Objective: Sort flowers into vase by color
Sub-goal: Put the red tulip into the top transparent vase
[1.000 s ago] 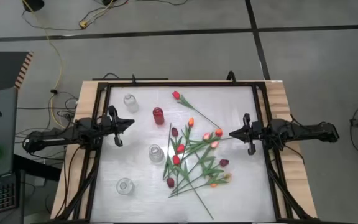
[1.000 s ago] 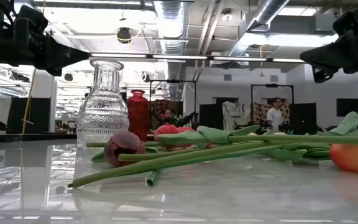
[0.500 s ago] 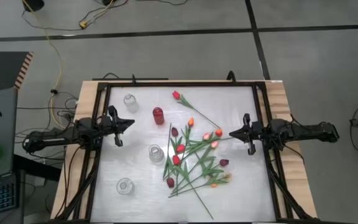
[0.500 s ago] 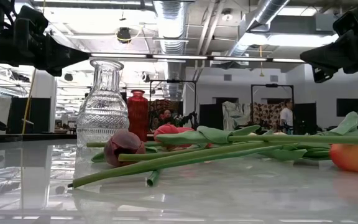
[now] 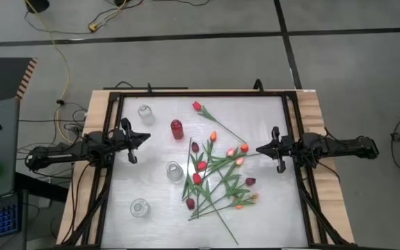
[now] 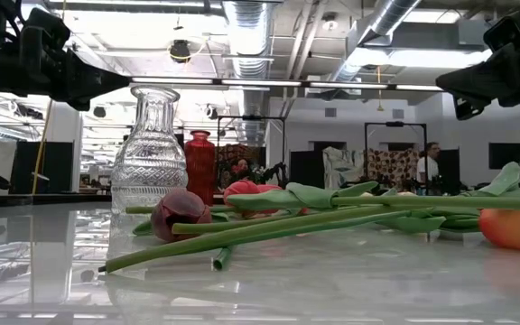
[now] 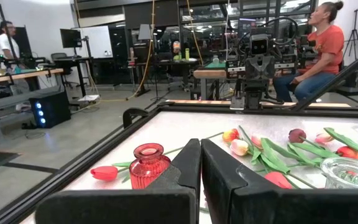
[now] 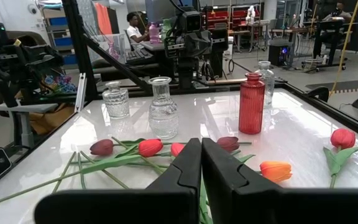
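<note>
Several tulips (image 5: pixel 217 173) with red, pink, orange and maroon buds lie in a loose crossed pile on the white table, right of its middle. One red tulip (image 5: pixel 197 106) lies apart toward the far edge. A red vase (image 5: pixel 177 129) stands upright at the centre far side. Three clear glass vases stand at the far left (image 5: pixel 145 113), the centre (image 5: pixel 174 171) and the near left (image 5: pixel 139 207). My left gripper (image 7: pixel 201 142) hovers shut above the table's left side, pointing level toward the red vase (image 7: pixel 148 165). My right gripper (image 8: pixel 201 140) hovers shut above the right side, facing the pile (image 8: pixel 142 148).
A black frame rail (image 5: pixel 200 94) runs around the table, with wooden strips (image 5: pixel 96 111) outside it. Bare tabletop (image 5: pixel 269 208) lies at the near right and between the vases. People (image 7: pixel 319 43) sit and stand in the room beyond the table.
Both arms have kept still and the flowers lie as before. In the low view a person far behind the table has walked toward the right.
</note>
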Tool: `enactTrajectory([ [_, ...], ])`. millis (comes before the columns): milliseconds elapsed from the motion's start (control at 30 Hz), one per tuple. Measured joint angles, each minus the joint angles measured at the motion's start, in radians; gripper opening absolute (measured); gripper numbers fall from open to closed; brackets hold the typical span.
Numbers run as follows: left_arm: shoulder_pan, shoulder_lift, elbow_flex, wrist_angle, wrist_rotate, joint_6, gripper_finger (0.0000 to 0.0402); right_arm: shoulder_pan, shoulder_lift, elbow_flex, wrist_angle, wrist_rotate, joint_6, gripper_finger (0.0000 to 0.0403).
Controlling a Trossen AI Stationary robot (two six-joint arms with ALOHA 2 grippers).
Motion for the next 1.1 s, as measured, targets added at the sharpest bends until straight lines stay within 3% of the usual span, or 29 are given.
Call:
enactTrajectory([
  [500,0.0,0.0,0.0,0.001,-0.012,0.074,0.0,0.0,0.0,-0.002,0.023,0.0,0.0,0.0043],
  [833,0.0,0.0,0.0,0.001,-0.012,-0.049,0.0,0.0,0.0,-0.004,0.055,0.005,0.011,0.0045],
  [1100,0.0,0.0,0.0,0.002,-0.018,-0.057,0.0,0.0,0.0,-0.003,0.064,0.171,0.159,0.0092],
])
